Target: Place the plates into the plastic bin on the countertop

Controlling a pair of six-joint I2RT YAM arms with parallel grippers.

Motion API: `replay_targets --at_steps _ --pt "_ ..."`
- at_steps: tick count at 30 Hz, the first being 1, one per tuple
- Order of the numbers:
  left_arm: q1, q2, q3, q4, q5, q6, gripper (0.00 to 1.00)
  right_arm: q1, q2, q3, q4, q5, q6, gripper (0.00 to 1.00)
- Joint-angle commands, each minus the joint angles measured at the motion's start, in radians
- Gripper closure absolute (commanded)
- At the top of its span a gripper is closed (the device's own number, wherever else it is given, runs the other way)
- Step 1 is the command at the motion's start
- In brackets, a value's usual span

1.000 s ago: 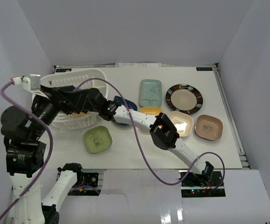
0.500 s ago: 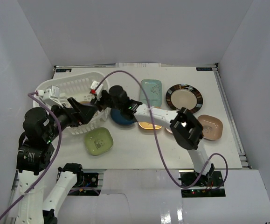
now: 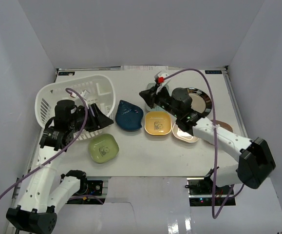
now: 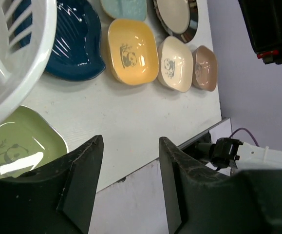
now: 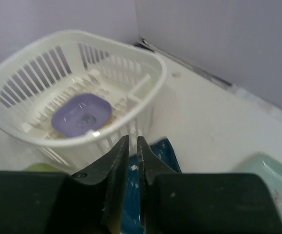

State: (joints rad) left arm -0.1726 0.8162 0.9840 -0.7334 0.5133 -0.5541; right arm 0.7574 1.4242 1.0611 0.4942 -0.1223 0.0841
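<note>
One purple plate sits in the plastic bin; the parted, empty left fingers should nip the green plate squarely by its rim, with the right fingers clenched on nothing.

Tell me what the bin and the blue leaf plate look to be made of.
The bin: white moulded plastic, slightly glossy; thin slotted walls and ribs suggest it. The blue leaf plate: probably glazed ceramic, maybe melamine; streaky highlights show a glossy surface.
</note>
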Motion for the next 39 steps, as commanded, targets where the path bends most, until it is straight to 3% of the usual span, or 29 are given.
replay_targets --at_steps 1,3,6,8,14,17,20,29,32,35,36,37,39 --pt "-0.063 -0.003 -0.019 0.028 -0.022 0.025 0.41 -0.047 -0.124 -0.156 -0.193 0.18 0.037 0.85" --pt "-0.161 0.015 -0.069 0.028 -0.099 0.019 0.42 -0.072 -0.224 -0.287 -0.247 0.222 0.087 0.89" --pt "-0.321 0.052 -0.131 0.026 -0.306 -0.021 0.44 -0.108 -0.336 -0.422 -0.302 0.3 0.1 0.85" --pt "-0.442 0.063 -0.148 0.029 -0.488 -0.07 0.44 -0.153 -0.382 -0.473 -0.379 0.352 0.098 0.73" --pt "-0.664 0.24 -0.182 0.023 -0.749 -0.176 0.36 -0.276 -0.421 -0.587 -0.463 0.354 0.109 0.52" --pt "-0.696 0.299 -0.192 0.003 -0.834 -0.202 0.24 -0.28 -0.387 -0.578 -0.486 0.31 0.109 0.45" --pt "-0.696 0.313 -0.22 0.0 -0.874 -0.224 0.19 -0.282 -0.351 -0.579 -0.493 0.271 0.121 0.44" --pt "-0.696 0.397 -0.297 0.055 -0.883 -0.247 0.19 -0.28 -0.274 -0.592 -0.531 0.141 0.154 0.42" --pt "-0.697 0.432 -0.32 0.091 -0.865 -0.236 0.26 -0.279 -0.263 -0.602 -0.519 0.131 0.166 0.42" --pt "-0.696 0.445 -0.334 0.112 -0.842 -0.233 0.46 -0.271 -0.272 -0.609 -0.525 0.136 0.178 0.44" --pt "-0.697 0.442 -0.334 0.114 -0.839 -0.231 0.46 -0.271 -0.272 -0.609 -0.528 0.139 0.178 0.45" --pt "-0.697 0.437 -0.335 0.112 -0.832 -0.23 0.56 -0.268 -0.274 -0.613 -0.531 0.136 0.181 0.45" --pt "-0.696 0.429 -0.338 0.112 -0.828 -0.224 0.65 -0.259 -0.268 -0.618 -0.531 0.133 0.187 0.46"
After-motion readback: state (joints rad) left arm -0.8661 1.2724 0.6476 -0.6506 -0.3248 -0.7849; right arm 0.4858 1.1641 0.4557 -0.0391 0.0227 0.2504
